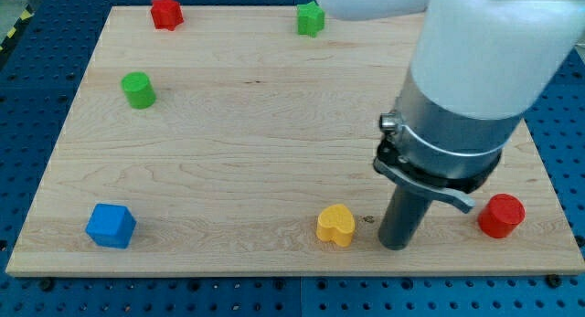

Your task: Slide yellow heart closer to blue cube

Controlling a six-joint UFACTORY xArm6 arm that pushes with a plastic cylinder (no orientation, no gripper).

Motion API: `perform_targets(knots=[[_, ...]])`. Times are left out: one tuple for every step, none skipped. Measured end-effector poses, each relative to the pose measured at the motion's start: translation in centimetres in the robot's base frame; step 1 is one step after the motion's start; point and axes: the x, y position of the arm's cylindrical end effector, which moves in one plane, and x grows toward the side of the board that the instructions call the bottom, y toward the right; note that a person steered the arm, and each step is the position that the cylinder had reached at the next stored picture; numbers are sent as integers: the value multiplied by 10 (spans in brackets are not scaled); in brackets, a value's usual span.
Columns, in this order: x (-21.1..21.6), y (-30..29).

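**Tip set behind the yellow heart, ready to push left**

The wooden tabletop fills most of the view, with the arm's pale body and metal collar looming over its right side. There is no claw on this arm, so no wide or narrow state can be told; it ends in a dark rod, and my tip rests near the bottom edge, just to the right of the yellow heart, apart from it by a small gap.

The blue cube sits far off at the view's left, on nearly the same line as the heart, well apart from it. To do this step well, I judge the tip should meet the heart's right side squarely at mid-height in the view and push straight left; an off-centre contact would probably spin the heart or let it slip toward the nearby bottom edge.

The heart is small, bright yellow, lobed on top, and looks smooth and light, so it should slide easily.
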Motion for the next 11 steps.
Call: perform_targets(knots=[[-7,-31],[-21,-42],[-22,-50],[-21,-69],[-17,-89],[-8,-95],[-5,-116],[-5,-148],[-5,-176],[-5,-202],[-5,-215]])
